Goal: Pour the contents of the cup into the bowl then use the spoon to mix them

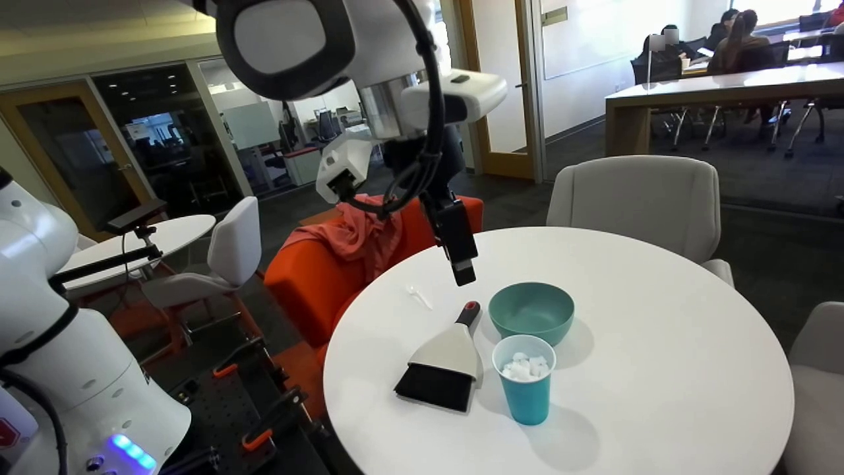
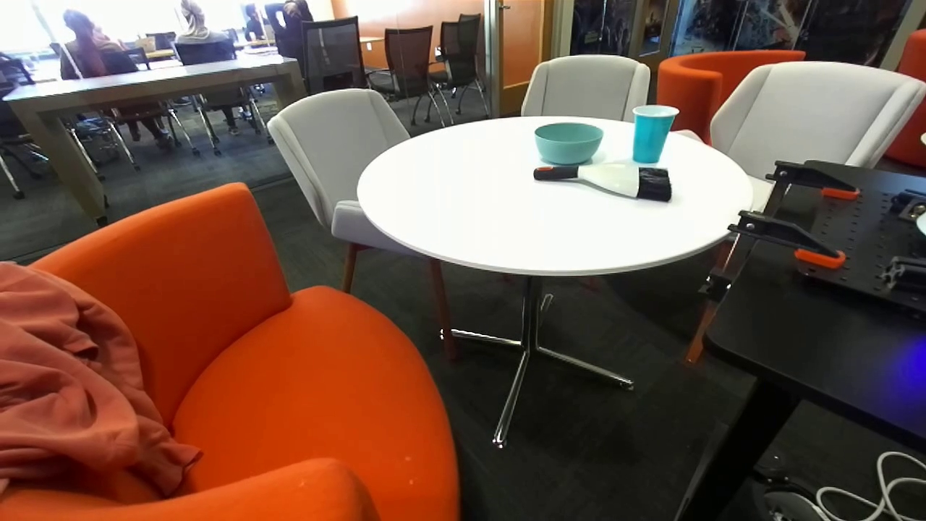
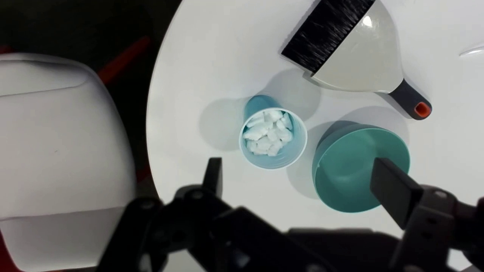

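Observation:
The bright blue cup (image 1: pixel 529 401) stands upright on the round white table, filled near the top with small white bits (image 3: pixel 267 130), its contents. Close beside it sits the pale teal bowl (image 1: pixel 531 315), which looks empty in the wrist view. Both exterior views show cup and bowl side by side. A small white spoon (image 1: pixel 419 297) lies flat near the table's edge; only its tip (image 3: pixel 472 51) enters the wrist view. My gripper (image 3: pixel 298 170) hovers above the table, its fingers wide apart with nothing between them. In the wrist view one finger (image 3: pixel 397 189) overlaps the bowl's image.
A dustpan with a black brush (image 1: pixel 442 369) lies beside the cup and bowl, its dark handle pointing past the bowl. Pale chairs (image 1: pixel 636 198) and an orange armchair (image 2: pixel 311 376) surround the white table (image 1: pixel 666 396). A black robot bench (image 2: pixel 817 340) adjoins the table.

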Robot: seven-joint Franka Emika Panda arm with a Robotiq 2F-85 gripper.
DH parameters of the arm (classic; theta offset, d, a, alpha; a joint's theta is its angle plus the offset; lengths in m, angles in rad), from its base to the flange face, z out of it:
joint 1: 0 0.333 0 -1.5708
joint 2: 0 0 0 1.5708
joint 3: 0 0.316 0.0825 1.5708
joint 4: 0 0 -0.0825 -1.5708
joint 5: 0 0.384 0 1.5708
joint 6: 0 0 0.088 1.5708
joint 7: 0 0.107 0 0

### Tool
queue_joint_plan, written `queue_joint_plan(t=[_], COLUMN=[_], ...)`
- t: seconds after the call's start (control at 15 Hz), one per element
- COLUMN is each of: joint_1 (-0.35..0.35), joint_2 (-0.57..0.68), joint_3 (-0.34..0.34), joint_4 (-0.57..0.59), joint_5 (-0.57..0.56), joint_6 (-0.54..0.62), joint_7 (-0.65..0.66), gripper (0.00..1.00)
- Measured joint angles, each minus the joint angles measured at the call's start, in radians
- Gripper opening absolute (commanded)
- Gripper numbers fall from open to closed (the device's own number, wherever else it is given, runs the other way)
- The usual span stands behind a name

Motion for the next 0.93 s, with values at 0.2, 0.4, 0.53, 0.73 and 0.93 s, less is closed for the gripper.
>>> queue_joint_plan(t=[0.2, 0.4, 0.53, 0.73, 0.93], joint_1=[-0.006, -0.017, -0.039, -0.111, -0.180], joint_2=[0.034, 0.114, 0.194, 0.327, 0.445], joint_3=[0.006, 0.009, 0.020, 0.067, 0.115], joint_4=[0.010, 0.052, 0.100, 0.198, 0.312], joint_5=[0.000, 0.019, 0.069, 0.148, 0.129], joint_6=[0.000, 0.003, 0.004, 0.002, -0.004], joint_7=[0.007, -0.039, -0.104, -0.250, -0.340], gripper=[1.00, 1.00, 1.00, 1.00, 1.00])
